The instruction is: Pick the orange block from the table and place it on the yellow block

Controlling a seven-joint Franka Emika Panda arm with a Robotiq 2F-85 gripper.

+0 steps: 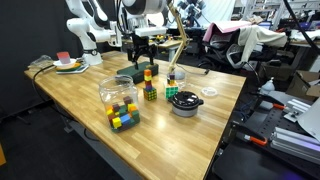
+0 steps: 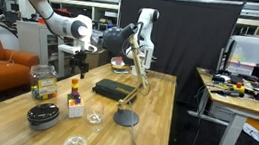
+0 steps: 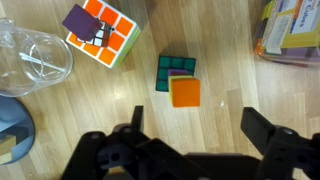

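The orange block lies on top of a short stack of cubes, with a green cube showing beneath it. The yellow block is mostly hidden under it in the wrist view. The stack is small in both exterior views, with an orange-yellow top over red. My gripper is open and empty, its two dark fingers spread just short of the stack, clear of the orange block. In both exterior views it hangs just above the stack. All of this stands on the light wooden table.
A Rubik's cube with a purple block on it stands next to the stack. A glass lid and a black bowl lie beyond it. A clear jar of cubes, a dark green box and a desk lamp stand around.
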